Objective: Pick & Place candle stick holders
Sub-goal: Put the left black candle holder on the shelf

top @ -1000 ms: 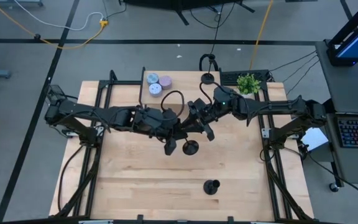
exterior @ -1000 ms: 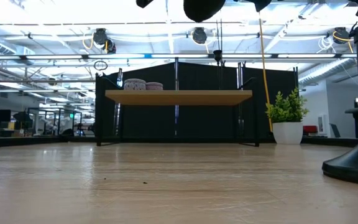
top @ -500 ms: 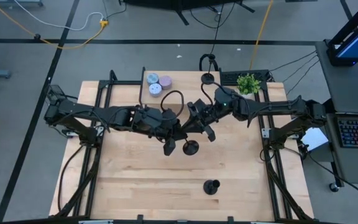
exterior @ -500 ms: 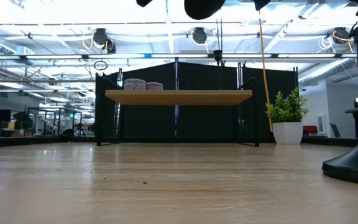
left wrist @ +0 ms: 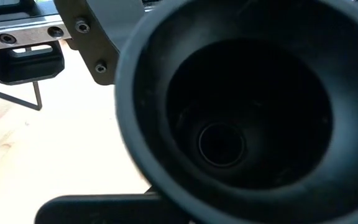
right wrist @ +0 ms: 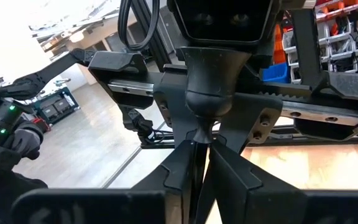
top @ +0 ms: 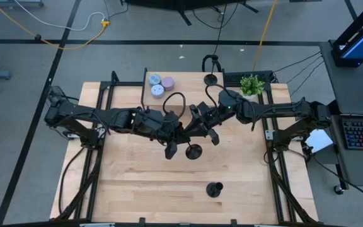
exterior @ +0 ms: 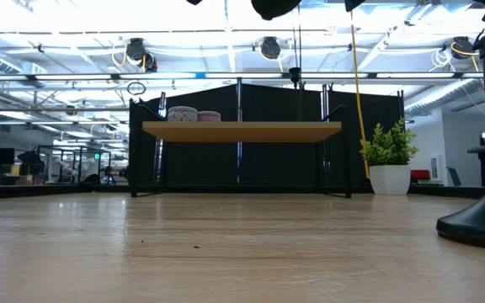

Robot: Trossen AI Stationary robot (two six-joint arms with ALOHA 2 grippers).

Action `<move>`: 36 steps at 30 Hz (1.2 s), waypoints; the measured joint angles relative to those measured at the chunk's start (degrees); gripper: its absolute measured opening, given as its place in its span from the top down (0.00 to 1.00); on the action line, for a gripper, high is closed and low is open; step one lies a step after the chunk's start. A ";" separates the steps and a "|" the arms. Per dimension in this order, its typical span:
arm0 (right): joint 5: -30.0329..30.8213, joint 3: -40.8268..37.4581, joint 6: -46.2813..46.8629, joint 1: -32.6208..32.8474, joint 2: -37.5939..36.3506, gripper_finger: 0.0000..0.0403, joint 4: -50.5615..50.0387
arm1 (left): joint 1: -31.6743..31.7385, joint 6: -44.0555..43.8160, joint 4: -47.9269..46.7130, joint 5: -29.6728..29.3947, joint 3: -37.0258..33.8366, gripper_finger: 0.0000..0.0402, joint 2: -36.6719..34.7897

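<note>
Candle stick holder (top: pixel 193 151) lifted over the table (top: pixel 137 189), stem pinched between the narrow fingers of left gripper, cup end towards its palm, another holder (top: pixel 214 189) standing well apart.

Both arms, left arm (top: pixel 106 117) and right arm (top: pixel 276 108), are showing matte black segmented housings. A black cable (top: pixel 175 96) is looping above the left arm's wrist. The left gripper (right wrist: pixel 207 134) is displaying a grey toothed rail, round-head screws and angular black fingers. A green indicator light is glowing on the right arm.
</note>
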 joint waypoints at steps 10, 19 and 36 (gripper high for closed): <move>1.25 0.00 -0.11 0.44 -0.04 0.86 -0.09 | 0.02 -0.02 0.16 -1.27 0.00 0.97 0.25; 0.27 0.00 0.35 0.51 0.01 0.86 -0.62 | 0.14 0.13 -0.29 2.55 0.00 0.97 0.41; -2.94 0.11 4.52 0.48 2.51 0.86 -0.39 | 0.35 -1.82 -3.03 6.23 -0.02 0.97 1.42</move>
